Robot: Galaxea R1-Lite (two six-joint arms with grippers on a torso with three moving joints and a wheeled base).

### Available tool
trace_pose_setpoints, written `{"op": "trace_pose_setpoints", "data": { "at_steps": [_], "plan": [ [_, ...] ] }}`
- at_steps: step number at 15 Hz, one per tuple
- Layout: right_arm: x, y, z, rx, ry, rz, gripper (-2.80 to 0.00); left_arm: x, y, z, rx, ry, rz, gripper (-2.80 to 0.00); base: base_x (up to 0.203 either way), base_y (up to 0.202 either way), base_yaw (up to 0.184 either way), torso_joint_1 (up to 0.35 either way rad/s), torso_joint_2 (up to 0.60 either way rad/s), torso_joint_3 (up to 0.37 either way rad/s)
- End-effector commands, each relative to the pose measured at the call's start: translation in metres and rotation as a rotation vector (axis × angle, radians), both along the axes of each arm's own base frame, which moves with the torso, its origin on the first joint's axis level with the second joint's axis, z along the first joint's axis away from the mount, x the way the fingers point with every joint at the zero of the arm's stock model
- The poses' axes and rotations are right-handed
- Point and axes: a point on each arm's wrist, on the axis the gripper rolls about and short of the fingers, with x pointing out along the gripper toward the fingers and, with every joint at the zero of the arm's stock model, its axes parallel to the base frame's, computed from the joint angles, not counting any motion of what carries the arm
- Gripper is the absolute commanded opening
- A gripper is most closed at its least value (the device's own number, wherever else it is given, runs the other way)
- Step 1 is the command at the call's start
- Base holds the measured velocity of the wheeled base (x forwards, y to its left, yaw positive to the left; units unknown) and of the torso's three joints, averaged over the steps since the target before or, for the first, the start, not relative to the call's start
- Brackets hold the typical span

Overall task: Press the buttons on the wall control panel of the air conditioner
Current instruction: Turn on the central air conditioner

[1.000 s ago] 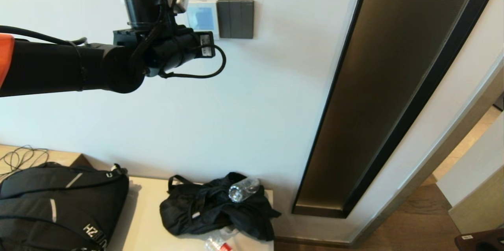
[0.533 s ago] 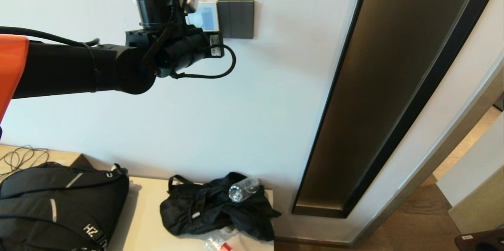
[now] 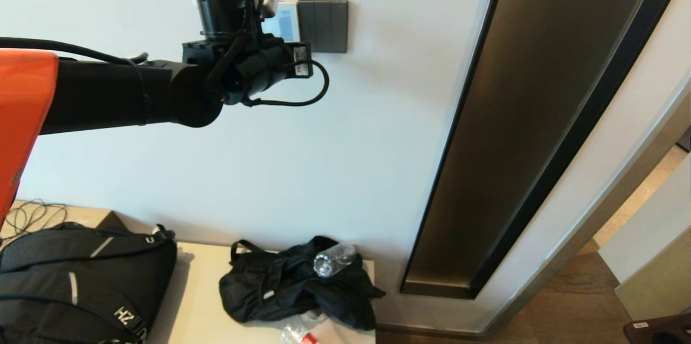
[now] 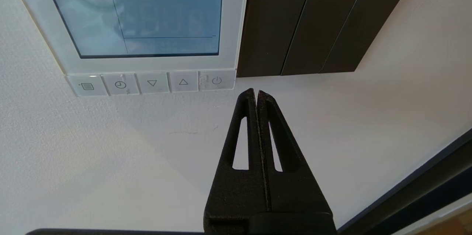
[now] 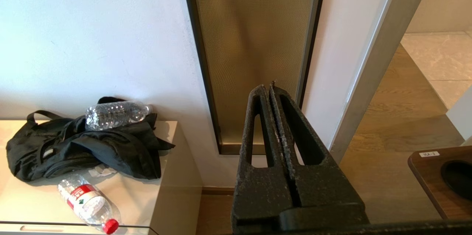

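The white wall control panel with a pale blue screen (image 4: 140, 17) sits in the upper left of the left wrist view, beside a dark grey three-part switch plate (image 4: 313, 17). Along its lower edge runs a row of clear buttons, the power button (image 4: 217, 80) at the end nearest the plate. The left end effector (image 4: 256, 93) has its black fingers pressed together, gripping nothing, its tip just beside the power button and near the wall. The right end effector (image 5: 271, 89) is likewise closed and empty, held apart from the panel, over the wooden floor (image 5: 398, 117).
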Motion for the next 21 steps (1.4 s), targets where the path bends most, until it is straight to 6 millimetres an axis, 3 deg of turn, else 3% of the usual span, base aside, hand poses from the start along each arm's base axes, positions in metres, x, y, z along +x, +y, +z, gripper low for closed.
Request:
{"op": "trace_pose_setpoints", "data": {
  "at_steps": [1,13,21],
  "plan": [
    [0.000,0.000,0.000,0.000,0.002,0.001,-2.80,0.002,0.000,0.001,-0.003,-0.006,0.003,-2.80,0.000,0.000,0.000,0.000,0.00,0.000],
    [0.000,0.000,0.000,0.000,0.002,0.000,-2.80,0.022,0.004,-0.009,0.000,0.003,0.035,-2.80,0.000,0.000,0.000,0.000,0.00,0.000],
    [0.000,0.000,0.000,0.000,0.001,0.000,-2.80,0.018,0.008,-0.008,0.000,0.005,0.052,-2.80,0.000,0.000,0.000,0.000,0.00,0.000]
  ]
}}
